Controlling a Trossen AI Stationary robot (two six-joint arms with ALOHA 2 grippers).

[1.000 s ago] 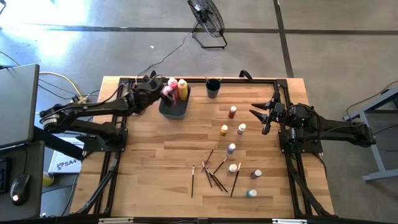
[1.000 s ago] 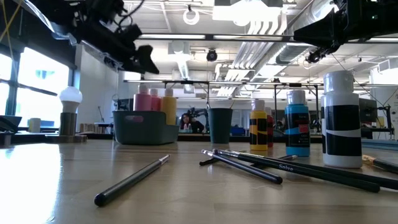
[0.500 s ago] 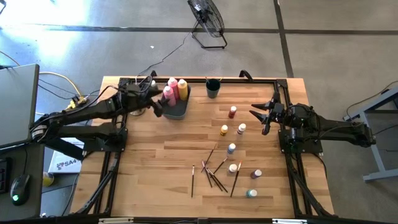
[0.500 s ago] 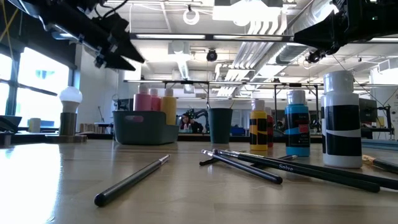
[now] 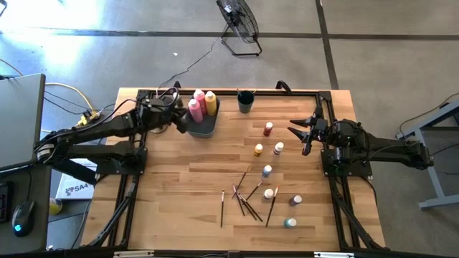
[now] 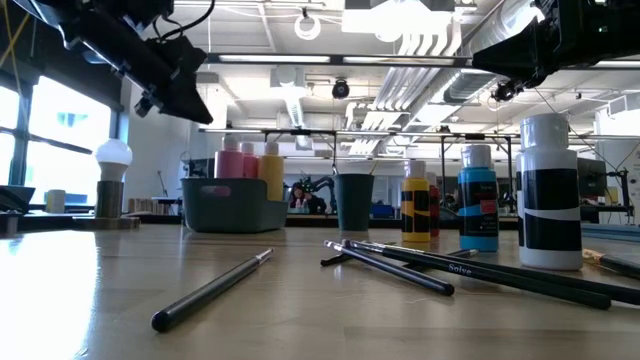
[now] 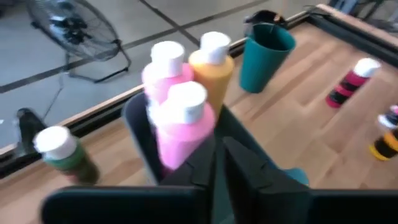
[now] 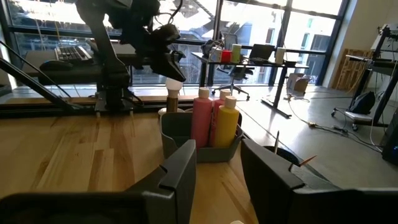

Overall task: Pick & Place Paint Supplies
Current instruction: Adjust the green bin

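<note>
Paint bottles [image 5: 269, 172] and brushes [image 5: 247, 197] still litter your table from 3 to 5 o'clock; only tall bottles [image 5: 201, 104] sit binned [image 5: 201, 129], left gripper [image 5: 181, 123] closed empty, right gripper [image 5: 300, 133] parted, idle.

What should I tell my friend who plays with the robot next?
Left hand: shut, empty, raised beside the grey bin.
Right hand: open, empty, waiting at the table's right side.
Done: pink bottles and yellow bottle stand in the bin.
Left: small paint bottles and paintbrushes lie loose on the table; teal cup stands near the bin.
</note>
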